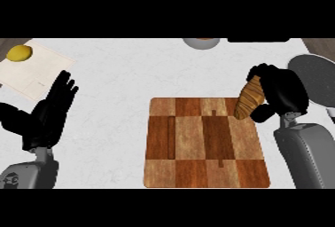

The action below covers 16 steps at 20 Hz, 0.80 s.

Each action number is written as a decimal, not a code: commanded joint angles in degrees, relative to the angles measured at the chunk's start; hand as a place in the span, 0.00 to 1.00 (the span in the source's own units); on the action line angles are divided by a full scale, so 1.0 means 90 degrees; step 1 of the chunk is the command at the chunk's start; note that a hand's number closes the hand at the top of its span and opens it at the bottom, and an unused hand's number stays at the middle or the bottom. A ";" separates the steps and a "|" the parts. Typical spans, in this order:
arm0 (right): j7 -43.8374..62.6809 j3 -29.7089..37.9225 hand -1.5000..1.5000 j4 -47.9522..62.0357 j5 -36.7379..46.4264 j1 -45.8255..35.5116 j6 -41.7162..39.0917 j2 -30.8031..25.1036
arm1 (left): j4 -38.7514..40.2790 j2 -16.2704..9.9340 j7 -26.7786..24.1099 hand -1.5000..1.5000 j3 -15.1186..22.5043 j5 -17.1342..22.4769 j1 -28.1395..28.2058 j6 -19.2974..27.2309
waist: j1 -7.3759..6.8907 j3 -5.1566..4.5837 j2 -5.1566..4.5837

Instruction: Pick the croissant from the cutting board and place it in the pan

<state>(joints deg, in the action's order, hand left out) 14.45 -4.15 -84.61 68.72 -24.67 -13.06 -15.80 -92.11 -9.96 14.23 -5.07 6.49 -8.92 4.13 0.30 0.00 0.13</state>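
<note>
The croissant (248,98), golden brown and long, is held above the top right corner of the checkered wooden cutting board (203,144). My right hand (282,94) is curled round it from the right, thumb below it. The dark grey pan (315,76) lies just right of that hand, at the view's right edge, partly cut off. My left hand (46,116) rests open at the left, fingers straight and pointing up, away from the board.
A pale paper sheet (36,73) with a yellow lemon (20,53) on it lies at the far left. A grey bowl (201,42) and a dark object (258,40) sit at the counter's back edge.
</note>
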 commanded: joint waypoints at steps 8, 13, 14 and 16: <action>0.0309 0.1328 1.00 -0.0477 -0.0385 -0.1123 -0.0492 -0.0659 | 0.0291 0.0140 -0.0466 0.50 0.0022 -0.0129 0.0191 -0.0094 | -0.0055 -0.0003 -0.0023; 0.0097 0.1904 1.00 0.0157 -0.0499 -0.1046 0.0251 -0.0834 | 0.0033 -0.0074 -0.0013 0.50 -0.0175 0.0178 0.0033 -0.0312 | -0.0080 0.0001 -0.0023; -0.0084 0.2174 1.00 0.0599 -0.0528 -0.1101 0.0654 -0.0969 | -0.0008 0.0078 -0.0166 0.50 -0.0103 0.0073 0.0133 -0.0161 | -0.0109 0.0003 -0.0035; -0.0162 0.2412 1.00 0.0828 -0.0632 -0.1183 0.0790 -0.1120 | -0.0275 -0.0102 -0.0181 0.50 -0.0199 0.0176 0.0512 -0.0379 | -0.0134 0.0003 -0.0027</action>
<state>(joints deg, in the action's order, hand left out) 15.48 12.50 -83.60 64.55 -33.65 -10.67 -23.30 -92.25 -9.59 13.27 -5.71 6.59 -7.80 2.85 -0.39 0.01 -0.06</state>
